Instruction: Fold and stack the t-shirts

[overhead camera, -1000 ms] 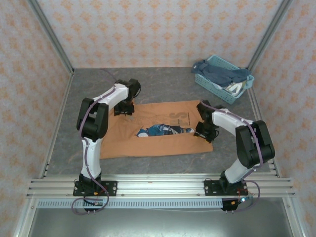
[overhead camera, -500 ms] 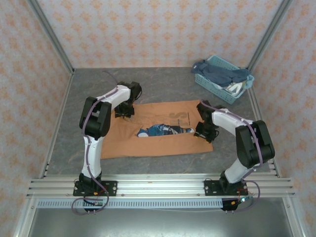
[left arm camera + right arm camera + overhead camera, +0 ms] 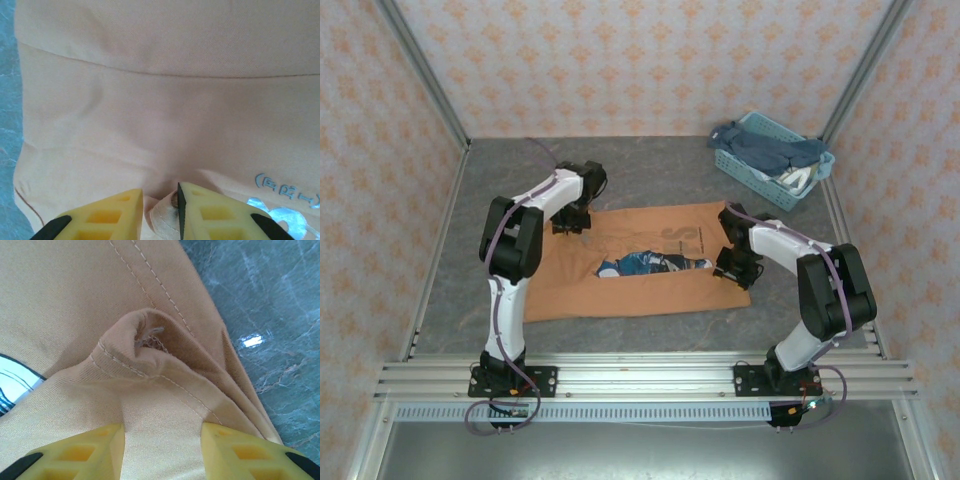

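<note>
The orange-brown t-shirt [image 3: 650, 292] lies spread on the grey table, partly folded, with its blue cartoon print [image 3: 650, 264] showing in the middle. My left gripper [image 3: 570, 224] is at the shirt's far left corner. In the left wrist view its yellow fingers [image 3: 100, 220] are nearly together on a small bunched fold of the shirt [image 3: 162, 215]. My right gripper [image 3: 735, 268] is low over the shirt's right edge. In the right wrist view it [image 3: 162, 450] stands open, with a stitched hem fold [image 3: 145, 355] just ahead and flat cloth between the fingers. Dark blue tees [image 3: 765, 148] and a white one [image 3: 798, 178] lie in the basket.
The light-blue lattice basket [image 3: 752, 176] stands at the far right corner, near the right wall rail. Bare grey table [image 3: 650, 175] lies beyond the shirt and to its left. A metal rail [image 3: 640, 378] runs along the near edge by the arm bases.
My left arm has shifted slightly at the shirt's far left corner, the elbow moving a little. The right arm and the shirt look unchanged.
</note>
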Controlling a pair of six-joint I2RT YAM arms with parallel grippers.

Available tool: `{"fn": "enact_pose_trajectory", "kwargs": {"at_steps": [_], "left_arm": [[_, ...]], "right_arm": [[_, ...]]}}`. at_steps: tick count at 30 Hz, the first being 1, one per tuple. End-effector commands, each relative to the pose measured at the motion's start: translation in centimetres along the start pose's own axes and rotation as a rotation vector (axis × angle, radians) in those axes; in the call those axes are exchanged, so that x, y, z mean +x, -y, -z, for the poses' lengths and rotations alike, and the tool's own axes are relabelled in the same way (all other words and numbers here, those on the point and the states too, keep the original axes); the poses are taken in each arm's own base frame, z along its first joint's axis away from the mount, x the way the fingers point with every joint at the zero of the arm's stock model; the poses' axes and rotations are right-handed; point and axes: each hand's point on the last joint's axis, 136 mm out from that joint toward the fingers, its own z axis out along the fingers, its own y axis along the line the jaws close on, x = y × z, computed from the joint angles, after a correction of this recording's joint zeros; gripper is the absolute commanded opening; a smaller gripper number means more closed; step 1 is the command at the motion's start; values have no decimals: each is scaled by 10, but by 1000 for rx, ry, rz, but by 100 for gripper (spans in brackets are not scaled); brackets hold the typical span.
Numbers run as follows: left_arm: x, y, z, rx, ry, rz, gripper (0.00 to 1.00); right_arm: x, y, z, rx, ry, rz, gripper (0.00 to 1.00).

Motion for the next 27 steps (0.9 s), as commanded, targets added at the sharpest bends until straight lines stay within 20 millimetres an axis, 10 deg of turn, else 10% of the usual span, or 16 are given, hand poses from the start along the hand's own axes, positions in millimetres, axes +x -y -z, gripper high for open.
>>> {"fn": "enact_pose_trajectory", "kwargs": {"at_steps": [1,17,23,27], "left_arm": [[-6,-22,22,-40,45,37,24],[-4,-42,46,-5,96,148,17],[31,-35,39,112,-15,262,18],[13,-48,30,197,-49,419,20]], "right_arm": [[3,9,-2,51,-7,-8,45],[2,11,2,50,13,-11,44],[-12,1,27,-28,126,-19,44],[-35,-19,46,-85,204,2,44]]}}
